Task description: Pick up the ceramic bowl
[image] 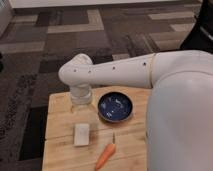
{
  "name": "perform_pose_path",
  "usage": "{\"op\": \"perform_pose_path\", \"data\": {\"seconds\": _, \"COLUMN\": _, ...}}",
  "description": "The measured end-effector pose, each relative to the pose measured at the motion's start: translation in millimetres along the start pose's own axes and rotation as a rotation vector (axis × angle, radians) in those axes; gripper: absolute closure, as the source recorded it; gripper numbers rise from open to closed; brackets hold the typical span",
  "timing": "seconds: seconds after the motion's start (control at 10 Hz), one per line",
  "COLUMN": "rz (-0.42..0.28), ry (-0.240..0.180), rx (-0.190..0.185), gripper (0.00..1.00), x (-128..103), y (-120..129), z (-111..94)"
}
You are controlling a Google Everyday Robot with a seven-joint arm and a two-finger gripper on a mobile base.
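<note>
The ceramic bowl [115,107] is shallow and round, dark navy blue inside with faint white flecks. It sits on the wooden table [59,111], right of centre. My white arm reaches in from the right and bends down at a rounded joint. The gripper [82,113] hangs below that joint, over the table just left of the bowl and apart from it. It holds nothing that I can see.
A small white block-like object [81,134] lies on the table just in front of the gripper. An orange carrot [105,156] lies near the front edge, below the bowl. My white body [180,125] covers the table's right side. Patterned carpet lies beyond.
</note>
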Motion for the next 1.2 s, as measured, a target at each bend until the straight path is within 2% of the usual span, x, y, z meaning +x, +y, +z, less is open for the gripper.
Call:
{"op": "perform_pose_path", "data": {"seconds": 0.5, "rz": 0.0, "ry": 0.0, "rx": 0.0, "gripper": 0.35, "x": 0.0, "y": 0.1, "z": -0.2}}
{"op": "perform_pose_path", "data": {"seconds": 0.9, "rz": -0.002, "ry": -0.017, "rx": 0.01, "gripper": 0.35, "x": -9.4, "y": -16.2, "z": 4.1}}
{"op": "perform_pose_path", "data": {"seconds": 1.2, "rz": -0.033, "ry": -0.037, "rx": -0.013, "gripper": 0.35, "x": -22.2, "y": -28.4, "z": 8.6}}
